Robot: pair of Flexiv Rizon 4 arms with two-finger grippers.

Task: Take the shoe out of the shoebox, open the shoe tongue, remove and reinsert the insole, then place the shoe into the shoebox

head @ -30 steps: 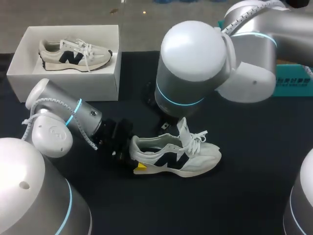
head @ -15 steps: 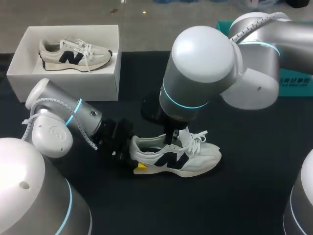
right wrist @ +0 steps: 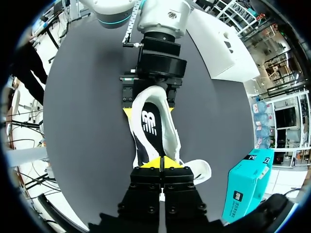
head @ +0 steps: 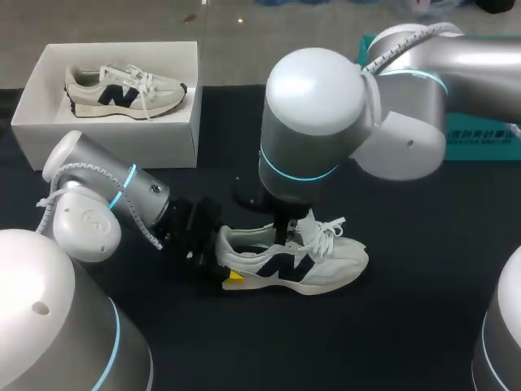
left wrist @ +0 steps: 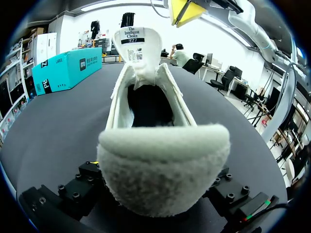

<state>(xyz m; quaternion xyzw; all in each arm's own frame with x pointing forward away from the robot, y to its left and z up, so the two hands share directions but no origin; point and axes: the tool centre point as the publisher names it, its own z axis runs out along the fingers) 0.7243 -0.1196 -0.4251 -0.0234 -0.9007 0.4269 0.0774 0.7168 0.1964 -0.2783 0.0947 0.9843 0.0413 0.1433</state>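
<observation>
Starting at the far left, we see the open white cardboard shoebox [head: 163, 134] on the black table [head: 407, 326], with a white lace-up sneaker with a navy emblem [head: 122, 91] resting inside it. Nearer and to the right, our left gripper [head: 224, 261] is clamped on the heel of a matching white sneaker [head: 326, 265], one yellow tip on each side of it. This shoe stands on its sole outside the box, near the table's middle, toe pointing right. Its white tongue [left wrist: 136, 46] stands raised, and the dark insole [right wrist: 148, 121] lies inside the opening. Our right gripper [right wrist: 160, 163] hangs above that opening, close by the tongue, its yellow tips pressed together with nothing between them. At the far right sits a teal cardboard box [head: 488, 138].
</observation>
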